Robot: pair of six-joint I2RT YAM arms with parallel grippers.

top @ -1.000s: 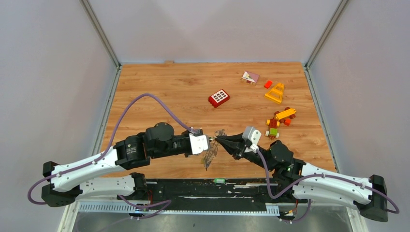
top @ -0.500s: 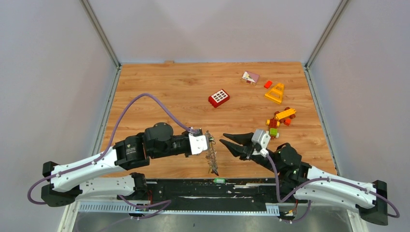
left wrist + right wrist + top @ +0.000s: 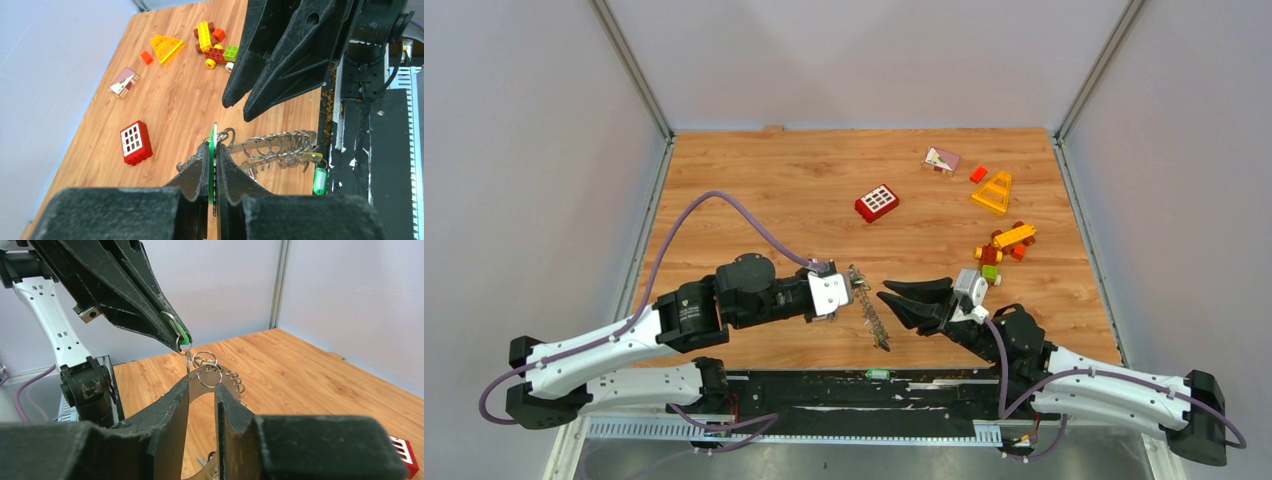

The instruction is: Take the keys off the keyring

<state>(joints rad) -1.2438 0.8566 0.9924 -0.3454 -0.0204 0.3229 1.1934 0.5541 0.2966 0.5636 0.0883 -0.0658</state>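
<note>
The keyring (image 3: pixel 871 312) hangs edge-on from my left gripper (image 3: pixel 855 287), a grey metal band strung with small wire rings (image 3: pixel 277 144) and silver keys (image 3: pixel 256 168). In the left wrist view the jaws (image 3: pixel 213 146) are shut on a thin green tab (image 3: pixel 213 135) linked to the keyring. My right gripper (image 3: pixel 887 302) stands open just right of the keyring, not touching it. In the right wrist view its fingers (image 3: pixel 186 390) are spread, with the keyring band (image 3: pixel 210 376) beyond the gap and the left gripper (image 3: pixel 182 342) above it.
A red window brick (image 3: pixel 877 202) lies mid-table. Toy bricks (image 3: pixel 1001 252), a yellow triangle (image 3: pixel 993 192) and a small pink block (image 3: pixel 941 160) lie at the back right. A green key tag (image 3: pixel 877 374) rests on the black base strip near the front edge.
My right gripper opened, let go of the keyring and drew back to the right. The keyring swung and now hangs from the left gripper alone.
</note>
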